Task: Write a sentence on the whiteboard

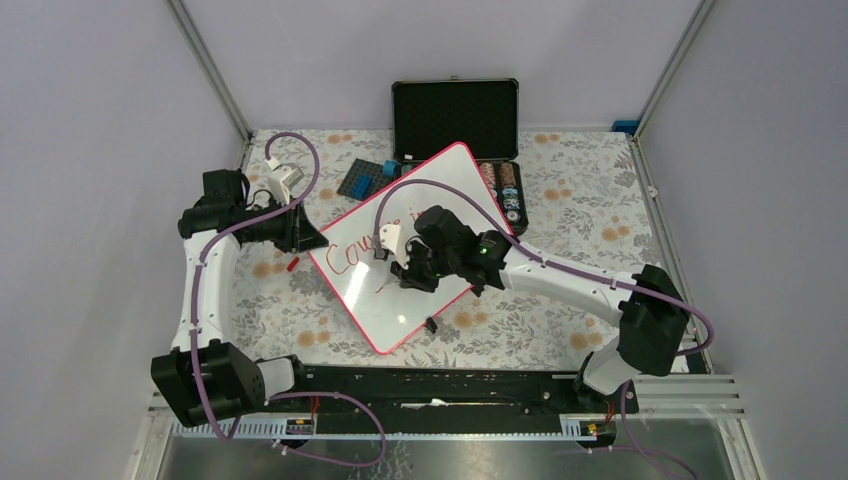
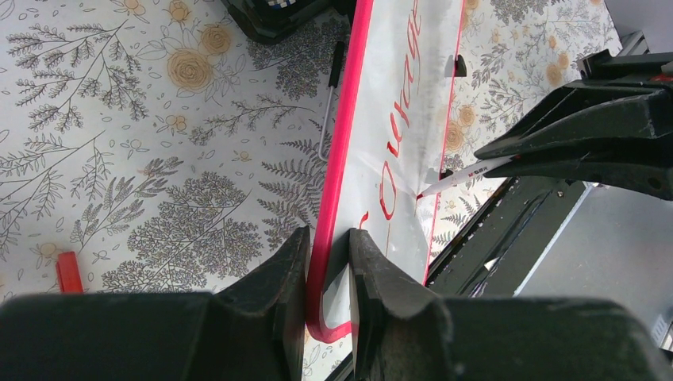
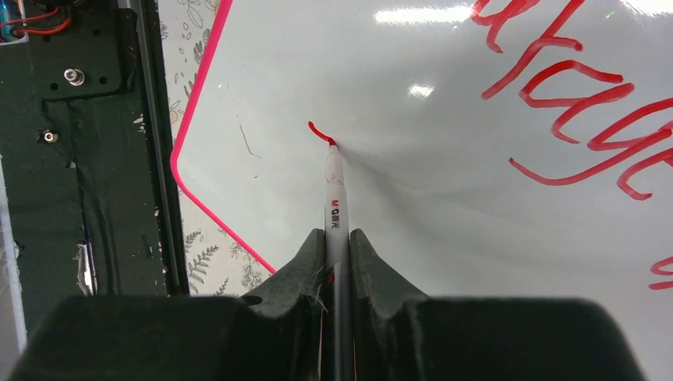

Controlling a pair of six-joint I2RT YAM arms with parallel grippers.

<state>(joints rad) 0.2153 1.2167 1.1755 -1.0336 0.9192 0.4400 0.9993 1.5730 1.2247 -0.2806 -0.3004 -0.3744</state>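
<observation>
Two grips: my left gripper (image 2: 328,240) pinches the glossy pink-framed whiteboard (image 2: 397,119) beside floral cloth (image 2: 159,159); right gripper (image 3: 337,235) clamps a white marker (image 3: 334,190).

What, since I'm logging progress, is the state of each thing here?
whiteboard: held tilted above the table, frame clamped.
sentence: unfinished, second line barely begun.
marker: held, tip touching the whiteboard.
black case: open, lid raised.
left fingers: shut on the whiteboard.
right fingers: shut on the marker.
</observation>
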